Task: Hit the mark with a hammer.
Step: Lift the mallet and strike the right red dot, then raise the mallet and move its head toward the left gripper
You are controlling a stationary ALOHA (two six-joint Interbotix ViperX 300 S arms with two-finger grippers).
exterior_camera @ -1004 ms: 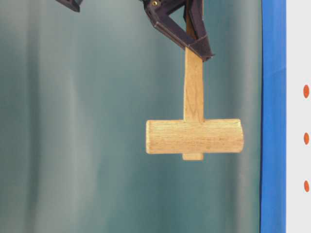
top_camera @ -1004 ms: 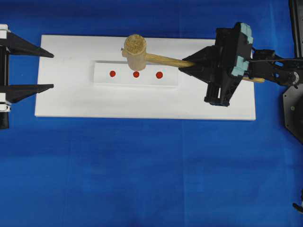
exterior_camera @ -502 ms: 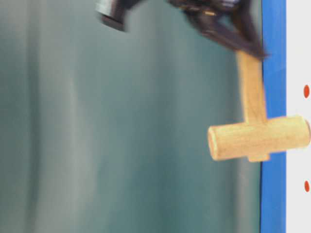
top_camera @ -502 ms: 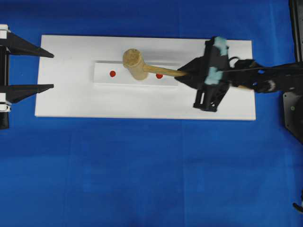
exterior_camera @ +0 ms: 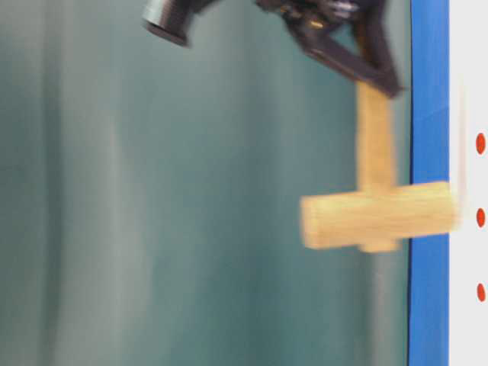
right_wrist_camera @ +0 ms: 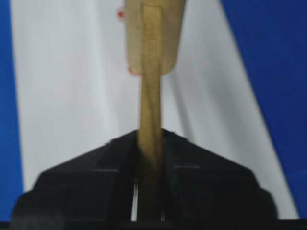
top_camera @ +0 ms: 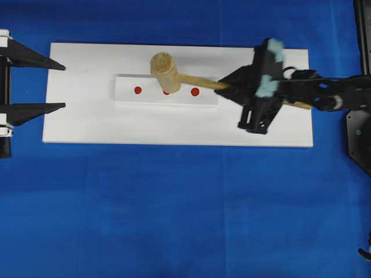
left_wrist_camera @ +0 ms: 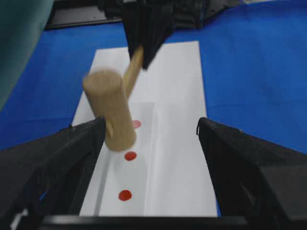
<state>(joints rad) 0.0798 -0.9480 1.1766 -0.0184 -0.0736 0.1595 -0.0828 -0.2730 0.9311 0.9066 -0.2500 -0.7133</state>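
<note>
Left gripper [top_camera: 61,87] open at board [top_camera: 87,124] edge, holding nothing. Hammer [top_camera: 166,72] head is just above the middle red mark [left_wrist_camera: 130,155] on raised strip [top_camera: 151,98], blurred. Right gripper [top_camera: 229,85] clamps the hammer handle w/ fingers closed

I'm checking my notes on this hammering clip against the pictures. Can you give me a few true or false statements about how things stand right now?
1. The right gripper grips the hammer by its handle. True.
2. The left gripper holds the hammer's head. False: it is open and empty at the board's far end.
3. Three red dots sit on the raised strip. True.
4. The hammer's head is over the dot nearest the left gripper. False: it is over the middle dot.
5. The cloth under the board is green. False: it is blue.
</note>
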